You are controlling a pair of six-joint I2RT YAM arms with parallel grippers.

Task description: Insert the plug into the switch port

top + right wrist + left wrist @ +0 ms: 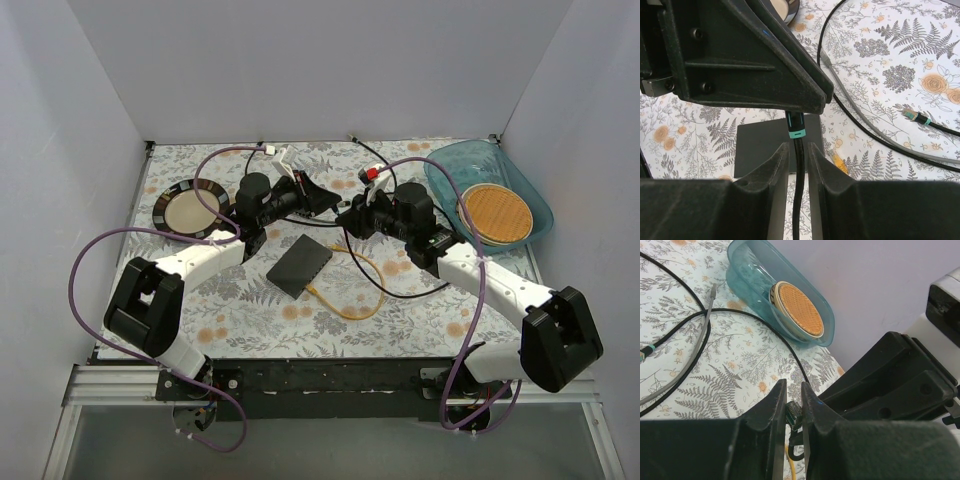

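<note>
The switch (300,265) is a flat matte-black box lying on the floral cloth in front of both grippers; it also shows in the right wrist view (760,145). My left gripper (325,200) (793,390) is shut on the plug (793,412), a black connector with a teal band (796,126), held above the switch. My right gripper (350,215) (798,147) faces the left one. Its jaws stand narrowly apart around the plug's black cable (799,190), with a slim gap on each side. The switch's sockets do not show.
A teal bowl (490,195) (755,270) holding an orange woven disc stands at the right. A round dark-rimmed plate (188,208) lies at the left. A yellow cable (345,305) (838,161) lies beside the switch. Black and grey cables (700,345) cross the cloth, one with a loose teal-banded plug (914,117).
</note>
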